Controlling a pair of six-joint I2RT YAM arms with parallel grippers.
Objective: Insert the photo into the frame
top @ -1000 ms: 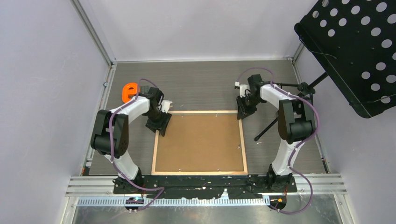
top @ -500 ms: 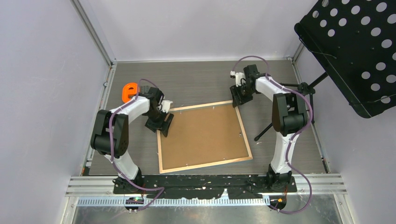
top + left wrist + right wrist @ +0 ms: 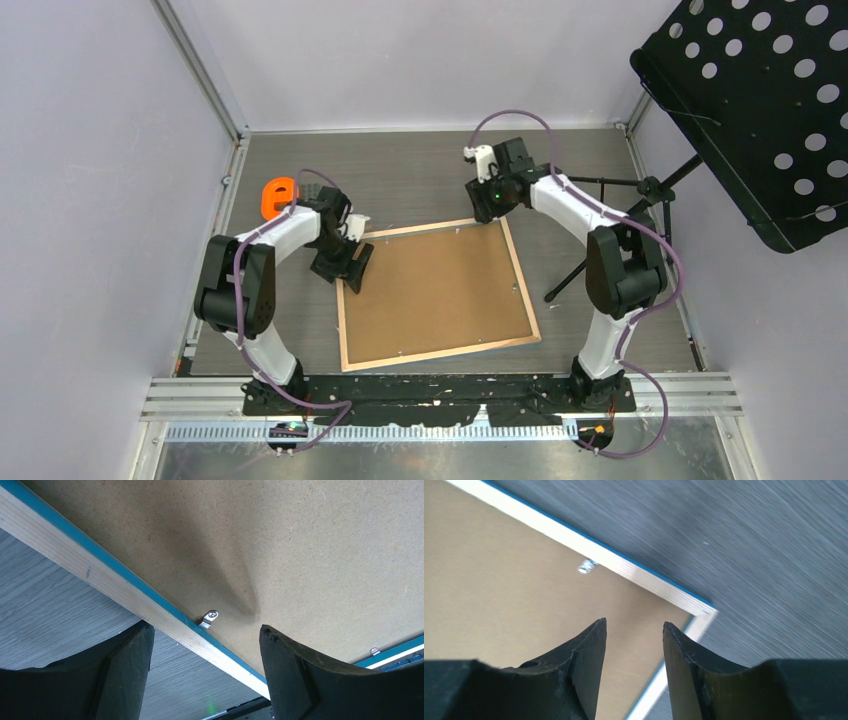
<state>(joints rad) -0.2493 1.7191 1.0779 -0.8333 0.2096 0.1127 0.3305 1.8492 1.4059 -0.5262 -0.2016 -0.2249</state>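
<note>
The frame (image 3: 440, 353) lies face down and a little askew on the table, its light wood rail around a brown backing board (image 3: 435, 290). The photo is hidden. My left gripper (image 3: 350, 268) is open at the frame's left edge; in the left wrist view its jaws (image 3: 205, 627) straddle the wood rail (image 3: 100, 580) near a metal clip (image 3: 210, 617), touching nothing. My right gripper (image 3: 487, 205) hovers open over the far right corner. The right wrist view shows its jaws (image 3: 634, 622) empty above the backing board (image 3: 499, 580) and the rail (image 3: 624, 567).
An orange object (image 3: 278, 196) sits behind the left arm. A black perforated music stand (image 3: 750, 100) overhangs the right side, with its tripod legs (image 3: 575, 270) on the table beside the right arm. Enclosure walls close in the left, far and right sides.
The frame has turned a little counter-clockwise and settled flat. Both grippers have opened. The right gripper has drawn away from the far right corner, moving left and back.
</note>
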